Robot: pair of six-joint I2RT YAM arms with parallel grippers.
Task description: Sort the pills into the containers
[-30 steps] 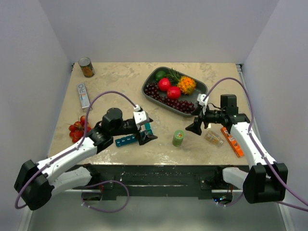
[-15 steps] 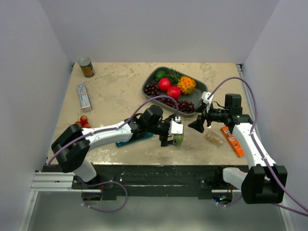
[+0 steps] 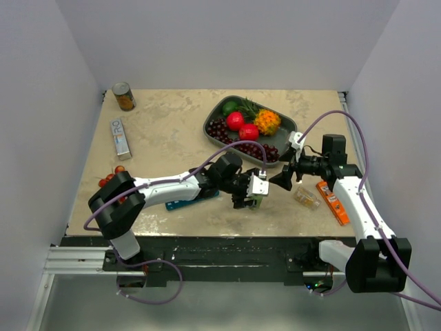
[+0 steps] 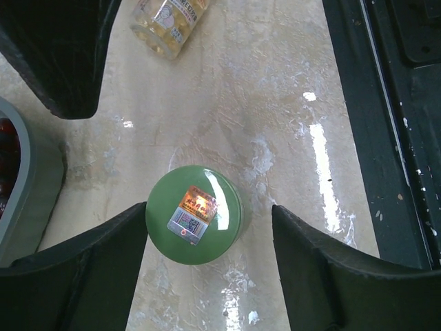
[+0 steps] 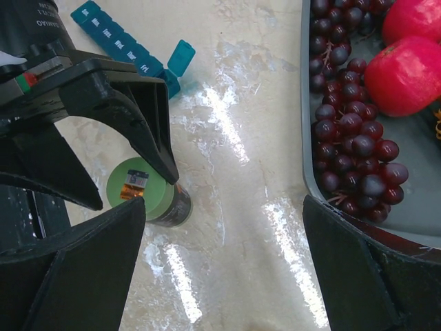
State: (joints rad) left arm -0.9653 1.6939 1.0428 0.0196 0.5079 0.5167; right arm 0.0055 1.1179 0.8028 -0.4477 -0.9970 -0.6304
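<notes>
The teal-blue pill organizer (image 3: 180, 203) lies near the table's front, partly hidden under my left arm. In the right wrist view (image 5: 117, 40) one of its lids stands open (image 5: 180, 57). A green-lidded pill bottle (image 4: 194, 214) stands upright to its right. My left gripper (image 4: 208, 231) is open and straddles this bottle, with the left finger (image 4: 103, 262) close against the lid. A clear pill bottle (image 3: 305, 198) lies on its side further right. My right gripper (image 3: 282, 178) is open and empty, above the table between the green bottle (image 5: 141, 192) and the fruit tray.
A dark grey fruit tray (image 3: 209, 118) with grapes (image 5: 351, 138) and red fruit sits at the back right. An orange pack (image 3: 331, 202) lies at the right edge. A can (image 3: 124, 96), a tube (image 3: 120, 136) and cherry tomatoes (image 3: 109, 182) are on the left.
My left arm swung right, from over the pill organizer to the green-lidded bottle, and its open jaws now straddle it. My right gripper stayed almost in place.
</notes>
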